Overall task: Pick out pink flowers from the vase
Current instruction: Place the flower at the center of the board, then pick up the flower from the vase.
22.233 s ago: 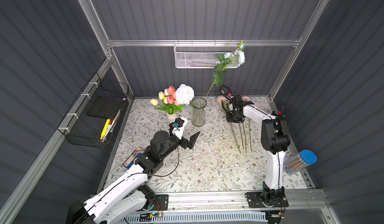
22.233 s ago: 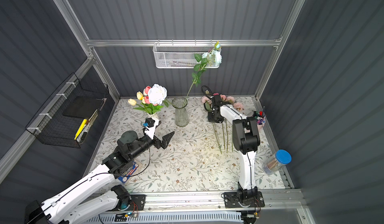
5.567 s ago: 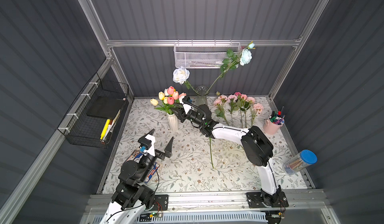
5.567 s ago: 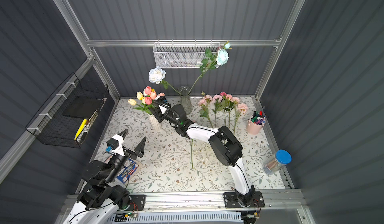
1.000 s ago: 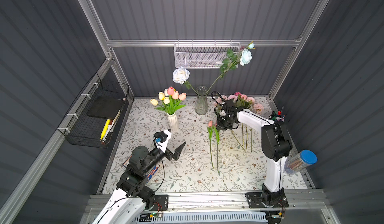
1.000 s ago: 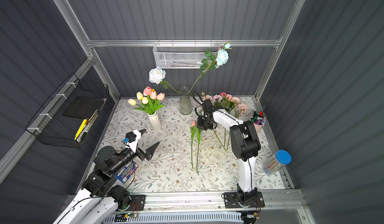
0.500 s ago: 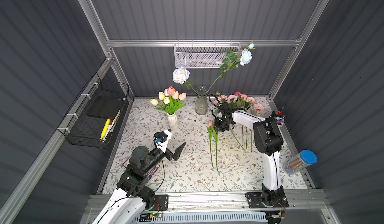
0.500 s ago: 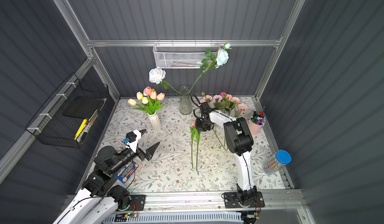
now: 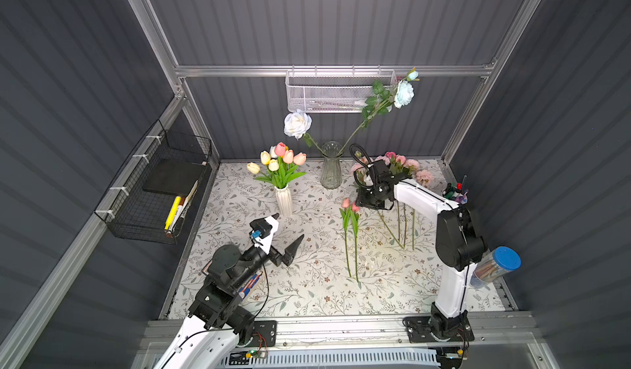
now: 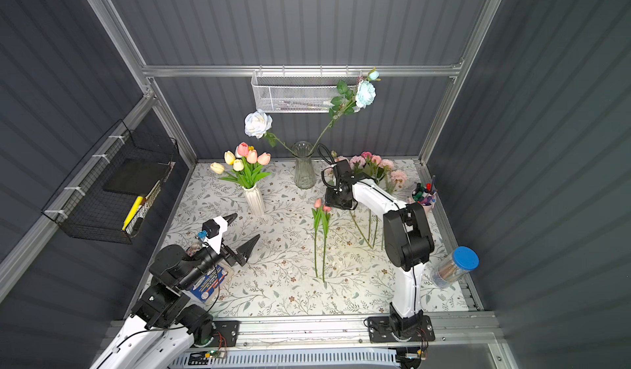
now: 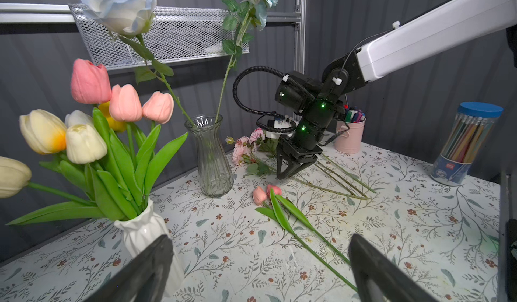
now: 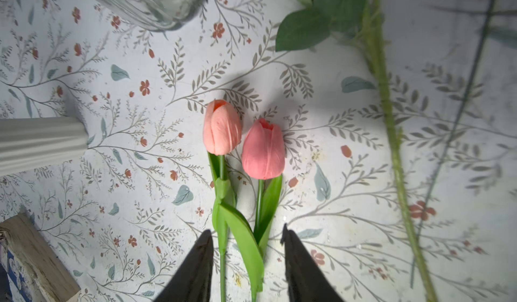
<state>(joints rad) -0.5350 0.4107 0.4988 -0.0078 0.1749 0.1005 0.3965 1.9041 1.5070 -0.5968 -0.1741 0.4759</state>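
Observation:
A white ribbed vase (image 9: 284, 198) holds three pink flowers (image 9: 288, 155), which are tulips, among yellow and cream ones. Two more pink tulips (image 12: 243, 141) lie side by side on the table (image 9: 350, 206). My right gripper (image 12: 245, 230) hangs just above their stems and leaves, open, with its fingers on either side and touching neither; the left wrist view shows it too (image 11: 285, 173). Several pink roses (image 9: 406, 165) lie at the back right behind that arm. My left gripper (image 9: 289, 227) stands wide open and empty in front of the white vase.
A glass vase (image 9: 330, 169) holds a white rose (image 9: 297, 124) and a pale blue rose (image 9: 404, 94). A pink pen cup (image 9: 456, 193) and a blue-lidded pencil jar (image 9: 495, 266) stand at the right edge. A wire basket (image 9: 153, 193) hangs on the left wall.
The right gripper's jaws have opened and let go of a pink tulip, which now lies beside the other one. The left arm has moved a little sideways.

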